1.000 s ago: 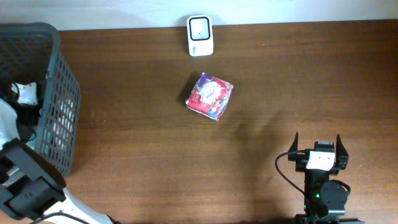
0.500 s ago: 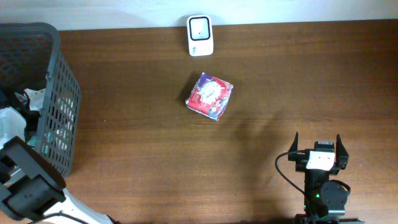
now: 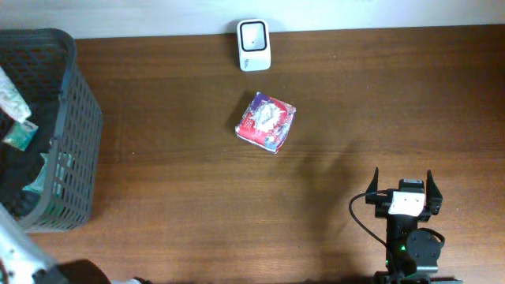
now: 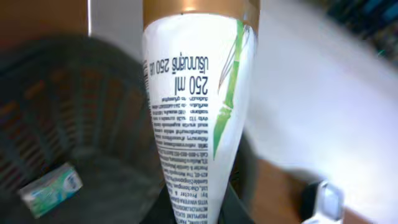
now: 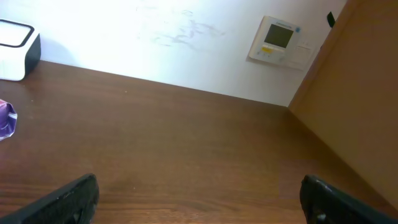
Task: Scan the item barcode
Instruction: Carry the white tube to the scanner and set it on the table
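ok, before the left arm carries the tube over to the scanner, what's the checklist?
1. Grip: tube clamped in the left claw: ok.
2. Tube clear of the basket rim: cannot tell.
3. Barcode located: cannot tell; only small print shows in the left wrist view.
4. Scanner in place, nothing on it: ok.
5. Route: red packet lies in front of the scanner, apart from it: ok if the tube passes above.
6. Right claw open, parked at the near right, out of the way: ok.
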`<state>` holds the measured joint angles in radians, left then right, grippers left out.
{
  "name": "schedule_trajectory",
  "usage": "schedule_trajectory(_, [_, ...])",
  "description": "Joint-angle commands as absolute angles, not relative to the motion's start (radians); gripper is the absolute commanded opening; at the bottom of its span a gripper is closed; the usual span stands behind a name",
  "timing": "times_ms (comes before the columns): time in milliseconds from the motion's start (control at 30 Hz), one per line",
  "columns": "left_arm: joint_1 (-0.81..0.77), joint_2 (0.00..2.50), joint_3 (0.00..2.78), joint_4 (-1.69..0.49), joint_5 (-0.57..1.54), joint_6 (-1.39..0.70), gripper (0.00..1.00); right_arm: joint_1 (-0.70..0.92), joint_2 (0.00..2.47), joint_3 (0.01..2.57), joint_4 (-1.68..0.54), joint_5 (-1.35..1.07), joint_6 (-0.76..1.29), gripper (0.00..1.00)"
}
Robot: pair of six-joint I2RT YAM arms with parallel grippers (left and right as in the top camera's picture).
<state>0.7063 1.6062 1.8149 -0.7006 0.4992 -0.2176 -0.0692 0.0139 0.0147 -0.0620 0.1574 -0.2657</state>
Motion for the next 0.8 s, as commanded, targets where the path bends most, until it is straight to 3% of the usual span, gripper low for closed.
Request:
schedule_trajectory(0, [0.698, 1.434, 1.845, -0.662, 0.567, -0.527, 0.00, -0.067, 0.008, 0.006, -0.064, 0.169, -0.265, 0.99])
schedule_trajectory(133, [0.558, 1.345, 1.845, -0.668, 0.670, -0.526, 0.00, -0.067, 0.008, 0.006, -0.064, 0.170, -0.265, 0.98])
schedule_trajectory(200, [0.339, 1.348, 1.845, -0.726, 0.664, -0.429, 0.00, -0.067, 0.008, 0.006, -0.064, 0.170, -0.265, 0.99])
schedule_trajectory(433, [-0.151, 1.539, 1.845, -0.979, 0.172, -0.189, 0.00, -0.067, 0.008, 0.006, -0.064, 0.170, -0.265, 0.99])
schedule_trajectory(567, [-0.244, 1.746, 1.845, -0.986, 0.028, -0.129, 0.00, -0.067, 0.008, 0.006, -0.064, 0.170, -0.265, 0.98])
schedule_trajectory(767, [-0.326, 2.081, 1.845, -0.990, 0.030, -0.129, 0.00, -0.067, 0.008, 0.006, -0.064, 0.170, -0.265, 0.99])
